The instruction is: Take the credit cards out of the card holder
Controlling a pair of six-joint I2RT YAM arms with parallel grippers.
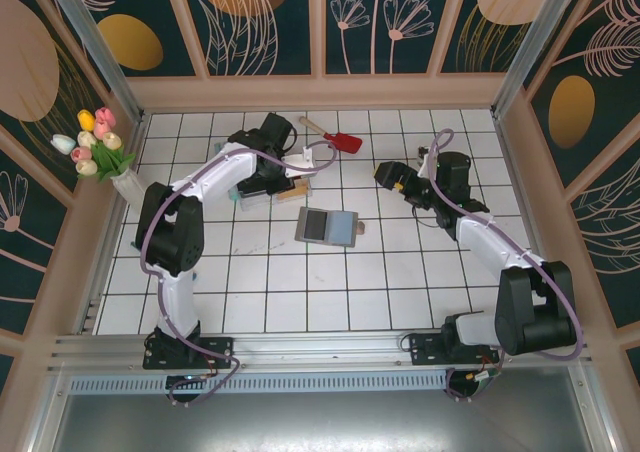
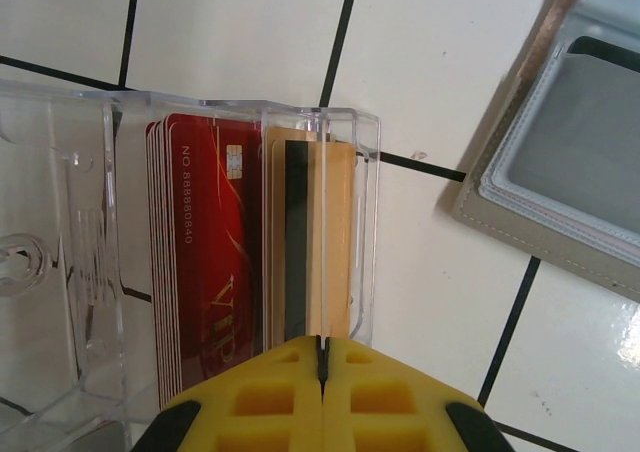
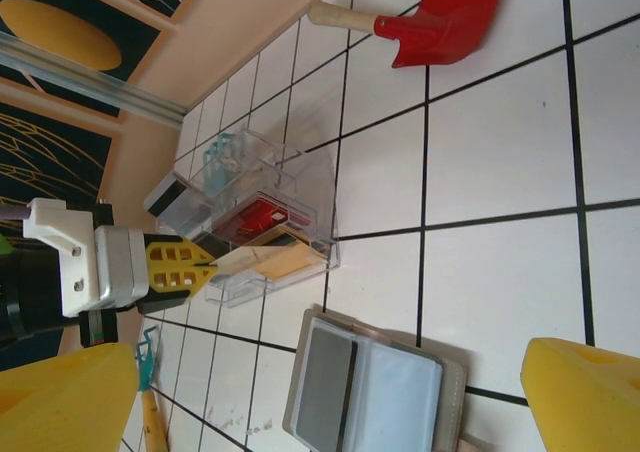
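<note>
The white tiled table carries a thin grey-blue bifold card holder, lying open and flat near the centre. A clear plastic divided tray sits just left of it and farther back, apart from it. One tray compartment holds a stack of red plastic credit cards. The next compartment holds an orange-yellow card with a black stripe. The left gripper is at the tray's near edge over the orange-yellow card, fingers pressed together; it seems to pinch something thin, but what cannot be told. The right gripper hangs right of the holder, fingers spread wide. A red toy shovel lies at the far side.
</note>
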